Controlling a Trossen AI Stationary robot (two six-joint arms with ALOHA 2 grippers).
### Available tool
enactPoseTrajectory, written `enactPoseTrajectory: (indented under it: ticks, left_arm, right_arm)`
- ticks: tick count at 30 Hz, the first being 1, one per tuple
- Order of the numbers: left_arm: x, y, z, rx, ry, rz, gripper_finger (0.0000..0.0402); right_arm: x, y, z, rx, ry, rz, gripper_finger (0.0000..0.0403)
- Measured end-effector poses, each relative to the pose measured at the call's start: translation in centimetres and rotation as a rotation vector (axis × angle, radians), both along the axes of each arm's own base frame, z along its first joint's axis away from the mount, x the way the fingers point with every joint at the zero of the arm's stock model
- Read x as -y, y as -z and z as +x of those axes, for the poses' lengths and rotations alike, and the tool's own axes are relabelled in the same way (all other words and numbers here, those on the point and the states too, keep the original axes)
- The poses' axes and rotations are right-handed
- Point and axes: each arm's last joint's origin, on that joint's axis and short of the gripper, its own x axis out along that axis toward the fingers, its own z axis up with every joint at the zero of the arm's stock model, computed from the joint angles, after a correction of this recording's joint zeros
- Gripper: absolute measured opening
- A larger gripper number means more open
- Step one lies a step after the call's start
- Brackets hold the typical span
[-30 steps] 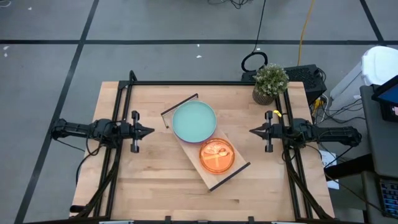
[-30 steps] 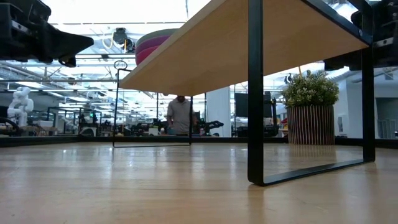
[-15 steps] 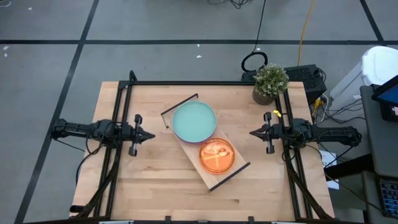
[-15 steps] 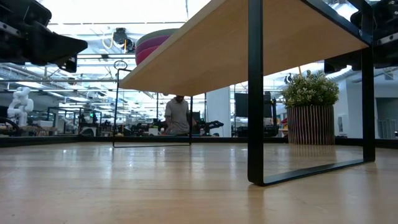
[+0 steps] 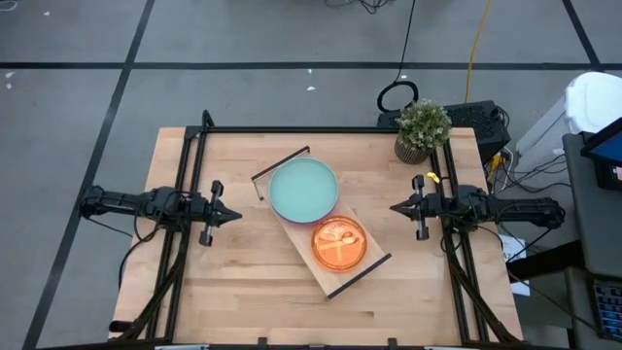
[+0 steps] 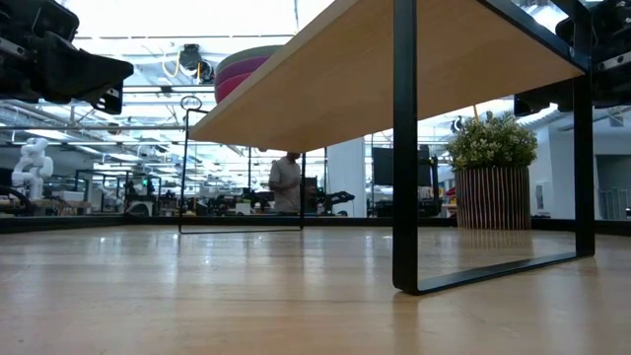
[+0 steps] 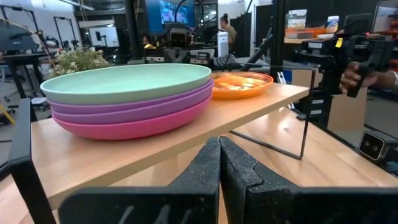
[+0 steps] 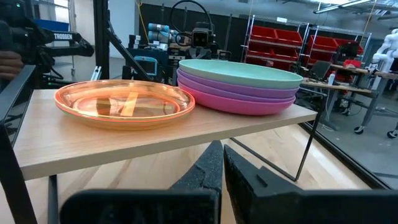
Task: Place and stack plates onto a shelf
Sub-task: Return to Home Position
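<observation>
The shelf point(image 5: 342, 280), a light board on a thin black frame, stands slantwise mid-table. On it rests a stack of large plates, teal on top point(image 5: 303, 190), with purple and magenta ones below point(image 7: 127, 99) point(image 8: 239, 84). Beside it sits a stack of smaller translucent orange plates point(image 5: 339, 243) point(image 7: 241, 84) point(image 8: 124, 102). My left gripper point(image 5: 237, 214) point(image 7: 219, 142) is shut and hovers left of the shelf, pointing at it. My right gripper point(image 5: 394, 207) point(image 8: 222, 146) is shut and hovers right of the shelf, pointing at it. Neither touches anything.
A potted plant point(image 5: 422, 129) point(image 6: 491, 168) stands at the far right corner of the table. Black rails run along the table's left, right and far sides. Bare tabletop lies in front of the shelf point(image 5: 253, 292). A person point(image 6: 286, 182) stands far off in the room.
My left gripper has shifted slightly toward the near edge, staying shut. The plates, shelf and right arm have kept still.
</observation>
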Motion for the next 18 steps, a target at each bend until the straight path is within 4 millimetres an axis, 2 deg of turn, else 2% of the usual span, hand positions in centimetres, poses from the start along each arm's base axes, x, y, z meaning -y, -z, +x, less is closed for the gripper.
enactPoseTrajectory:
  ticks: [11, 18]
  left_arm:
    - [0.04, 0.0, -0.01, -0.006, 0.007, -0.042, 0.0005]
    - [-0.09, -0.24, 0.01, 0.027, -0.025, -0.002, 0.0008]
  right_arm:
    - [0.0, 0.0, 0.0, 0.0, 0.0, 0.0, 0.0]
    - [0.0, -0.01, 0.0, 0.001, 0.001, 0.0, 0.0]
